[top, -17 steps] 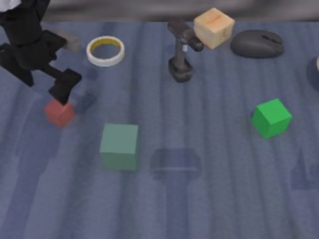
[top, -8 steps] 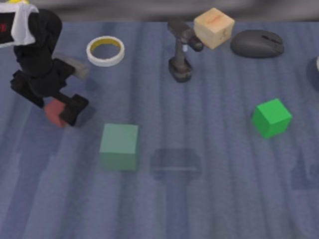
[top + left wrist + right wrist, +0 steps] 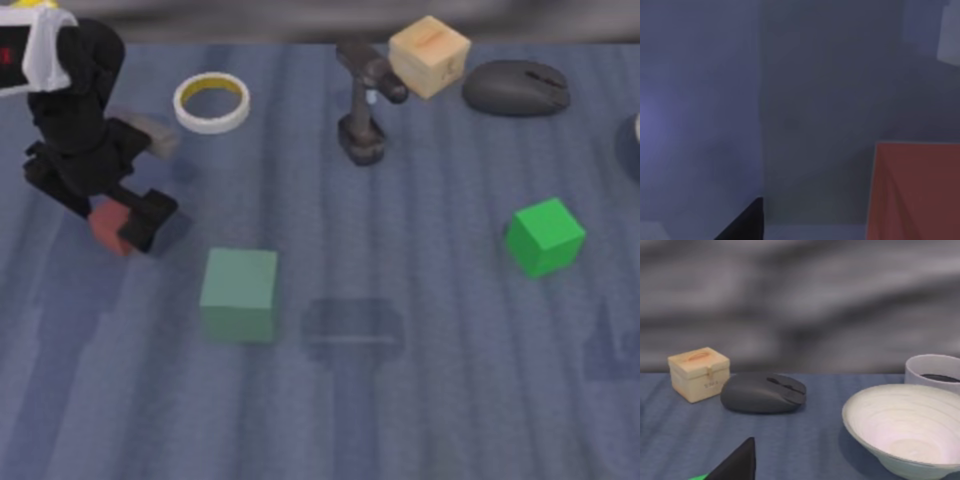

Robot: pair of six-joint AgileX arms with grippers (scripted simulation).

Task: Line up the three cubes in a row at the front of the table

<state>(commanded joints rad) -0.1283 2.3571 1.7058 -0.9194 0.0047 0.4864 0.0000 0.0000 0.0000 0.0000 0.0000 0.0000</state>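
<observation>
Since a second ago the left tool (image 3: 120, 215) dropped astride the red cube (image 3: 108, 226); grip unclear, ready to lift.

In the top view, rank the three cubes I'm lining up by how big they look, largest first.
1. Pale teal-green cube.
2. Bright green cube.
3. Red cube, though the left gripper covers part of it, so its full size is unsure.
</observation>
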